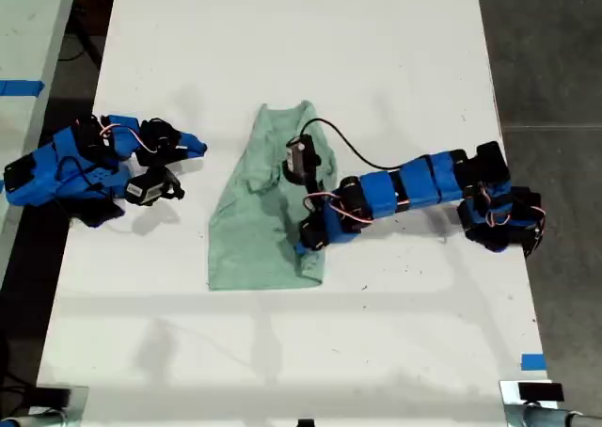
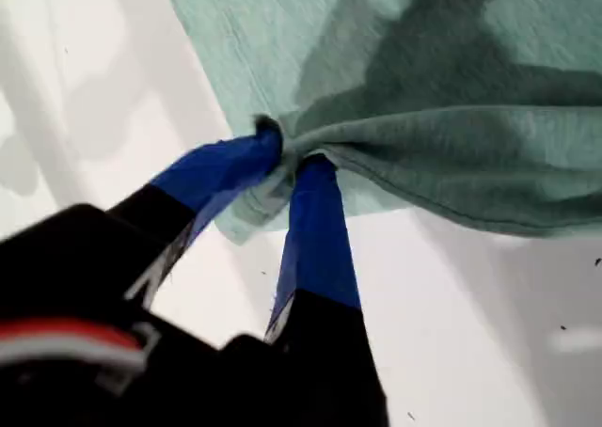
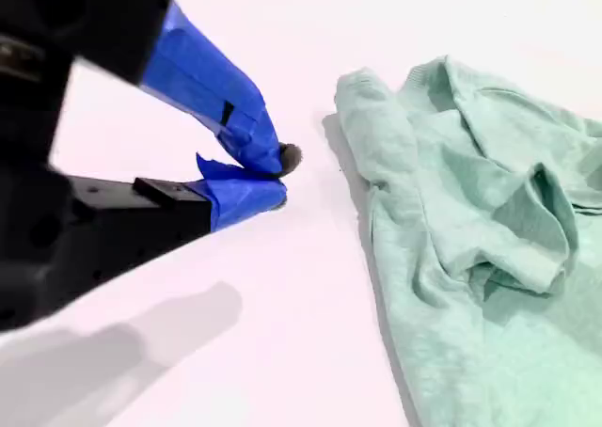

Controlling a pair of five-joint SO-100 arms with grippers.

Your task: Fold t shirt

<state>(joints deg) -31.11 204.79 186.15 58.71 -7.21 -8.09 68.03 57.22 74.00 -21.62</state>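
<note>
The pale mint-green t shirt (image 1: 256, 215) lies wrinkled in the middle of the white table (image 1: 282, 51), narrow end away from the camera. My first gripper (image 1: 307, 243) reaches in from the exterior view's right and is shut on a bunched edge of the t shirt (image 2: 451, 126) near its wide hem corner; the blue fingertips (image 2: 315, 178) pinch the fabric. My second gripper (image 1: 198, 150) rests at the exterior view's left, a short way off the t shirt (image 3: 470, 211). Its taped fingertips (image 3: 268, 154) touch each other with nothing between them.
A black cable (image 1: 350, 150) loops from the first arm over the shirt's upper part. Blue tape (image 1: 532, 361) marks the table near the exterior view's lower right. A second table surface with blue tape (image 1: 21, 87) stands at the exterior view's left, across a dark gap.
</note>
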